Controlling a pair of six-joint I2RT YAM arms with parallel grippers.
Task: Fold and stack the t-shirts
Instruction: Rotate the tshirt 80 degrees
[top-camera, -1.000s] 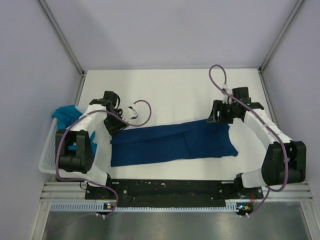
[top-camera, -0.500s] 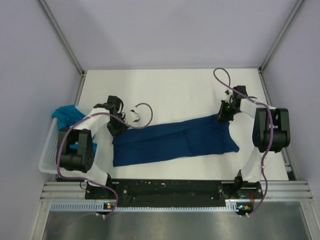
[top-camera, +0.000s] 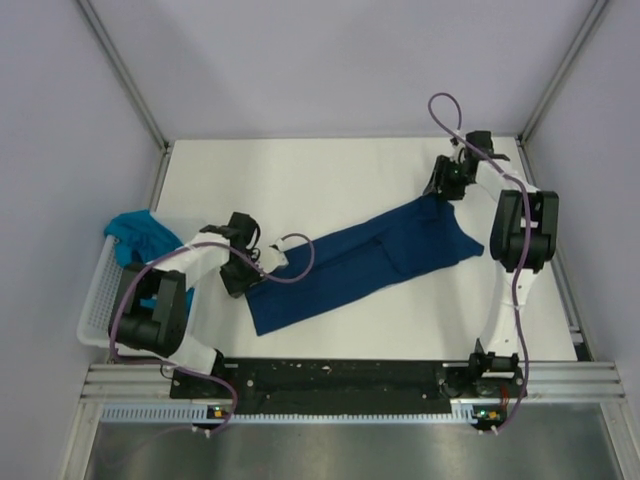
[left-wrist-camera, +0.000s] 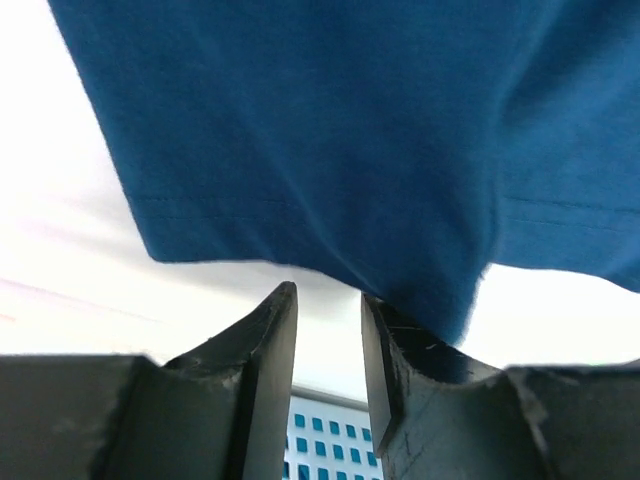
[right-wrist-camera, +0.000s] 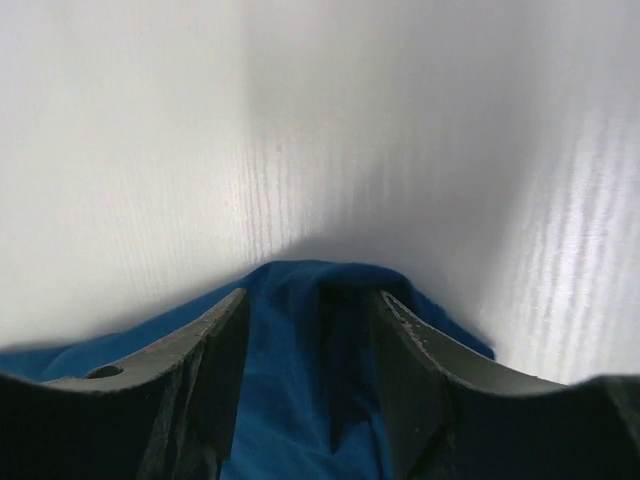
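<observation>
The dark navy t-shirt (top-camera: 360, 262) lies as a long folded strip, slanting from near left to far right on the white table. No printed graphic shows on it. My right gripper (top-camera: 440, 190) is at its far right end, and in the right wrist view (right-wrist-camera: 312, 295) the jaws are half open around a bunched fold of the navy cloth (right-wrist-camera: 290, 400). My left gripper (top-camera: 243, 272) is at the strip's near left end. In the left wrist view (left-wrist-camera: 328, 290) the jaws stand a little apart with nothing between them, and the navy cloth (left-wrist-camera: 320, 120) brushes the right fingertip. The teal t-shirt (top-camera: 135, 232) lies crumpled in the basket.
A white lattice basket (top-camera: 95, 300) stands at the table's left edge; its lattice (left-wrist-camera: 320, 440) shows between the left fingers. Metal frame posts rise at the back corners. The arms' black base rail runs along the near edge.
My right gripper moved toward the far right corner, dragging the navy shirt's right end with it. The strip swung from level to slanted. My left gripper shifted nearer and slightly right.
</observation>
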